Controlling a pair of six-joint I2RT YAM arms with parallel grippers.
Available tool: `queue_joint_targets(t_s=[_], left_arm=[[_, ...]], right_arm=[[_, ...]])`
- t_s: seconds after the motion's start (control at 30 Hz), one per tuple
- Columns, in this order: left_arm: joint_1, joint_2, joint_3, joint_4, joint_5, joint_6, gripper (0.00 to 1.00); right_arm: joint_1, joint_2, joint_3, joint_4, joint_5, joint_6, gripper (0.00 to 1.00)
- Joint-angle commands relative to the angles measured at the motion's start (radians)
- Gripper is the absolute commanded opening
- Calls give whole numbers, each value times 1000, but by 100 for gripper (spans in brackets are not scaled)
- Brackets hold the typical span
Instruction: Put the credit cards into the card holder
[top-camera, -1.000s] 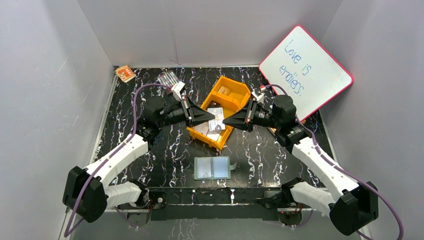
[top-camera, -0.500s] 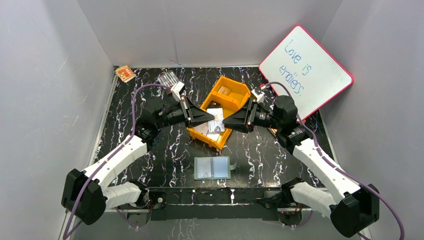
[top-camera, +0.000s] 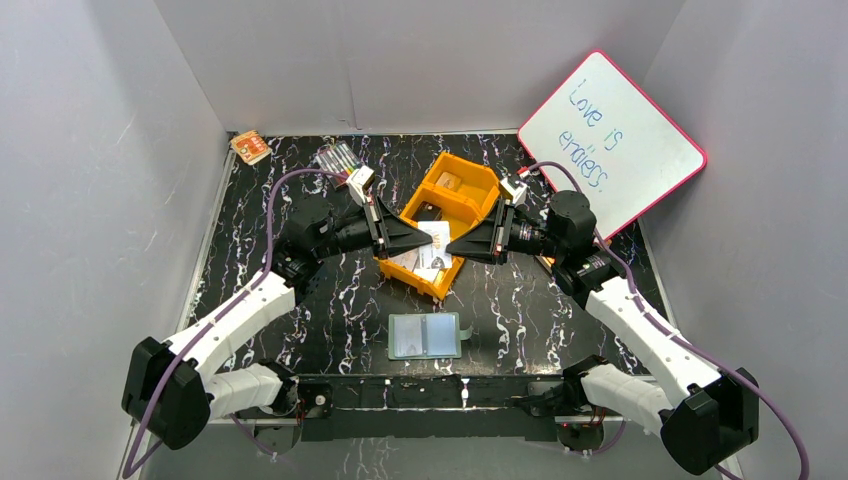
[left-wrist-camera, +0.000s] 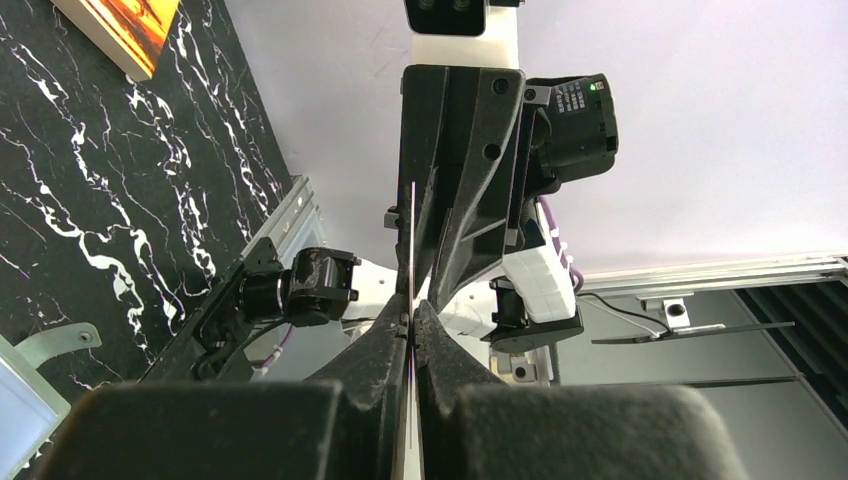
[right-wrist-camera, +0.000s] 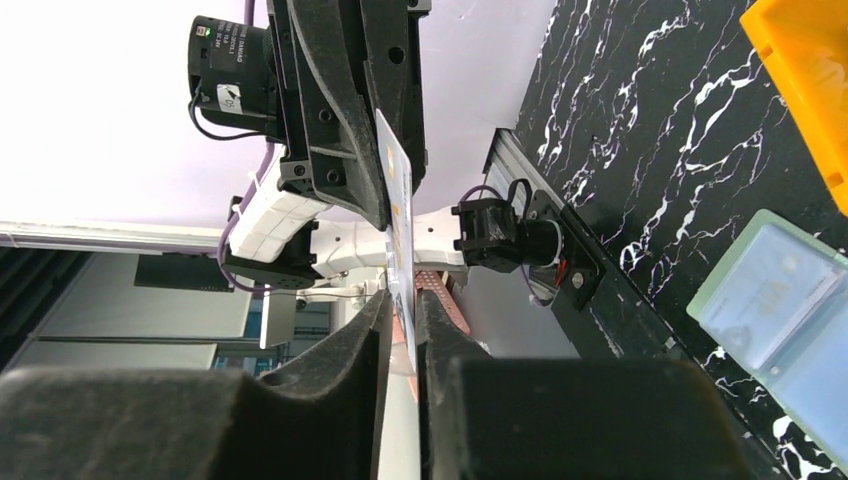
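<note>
My left gripper (top-camera: 426, 238) and right gripper (top-camera: 450, 246) meet tip to tip above the orange tray (top-camera: 478, 178). My left is shut on one pale credit card (top-camera: 437, 235) held between them, and my right is closing on it. In the left wrist view the card (left-wrist-camera: 412, 250) is edge-on in my left gripper (left-wrist-camera: 411, 315). In the right wrist view its face (right-wrist-camera: 397, 200) rises from my right gripper (right-wrist-camera: 402, 295). More pale cards (top-camera: 412, 262) lie in the tray's near compartment. The green card holder (top-camera: 425, 336) lies open near the front edge and also shows in the right wrist view (right-wrist-camera: 775, 300).
A pink-framed whiteboard (top-camera: 612, 140) leans at the back right. A small orange packet (top-camera: 250, 147) and a clear pack (top-camera: 337, 158) lie at the back left. The tray's far compartment holds a small item (top-camera: 447, 181).
The card between the two grippers has stayed about where it was. Both grippers stay tip to tip over the tray.
</note>
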Motion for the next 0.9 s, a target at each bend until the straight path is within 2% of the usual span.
queue_joint_targets(t_s=[0.0,0.23,0.33,0.37,0.4,0.43,0.5,0.53,0.57,0.63,0.7,0.77,0.87], left_arm=[[-14,-6,5,34,29,-6,0],[-23,6,0,32,27,-1,0],[-24,9,-1,31,27,2,0],[-24,8,-2,28,27,6,0],[-24,6,-1,15,25,14,4],[-24,2,4,-21,19,32,20],[-24,-21,26,-163,-28,106,60],[-24,-36,39,-249,-61,154,70],[-24,-58,45,-327,-97,196,77],[-24,-111,46,-483,-197,281,82],[-25,-176,34,-600,-292,331,83],[-26,-226,9,-692,-385,360,83],[-27,-271,-43,-769,-455,385,83]], right_arm=[[-1,-5,41,57,-34,-16,19],[0,-8,38,57,-55,-24,9],[0,-14,31,56,-53,-30,0],[0,-18,30,54,-52,-34,0],[0,-22,29,52,-49,-40,0],[0,-28,32,39,-44,-54,0],[0,-47,61,-63,-17,-149,0],[0,-58,87,-158,6,-214,0],[0,-68,111,-251,33,-283,0],[0,-88,145,-437,84,-404,0],[0,-108,133,-555,116,-473,0],[0,-134,73,-602,131,-495,0],[2,-167,-33,-584,138,-482,0]])
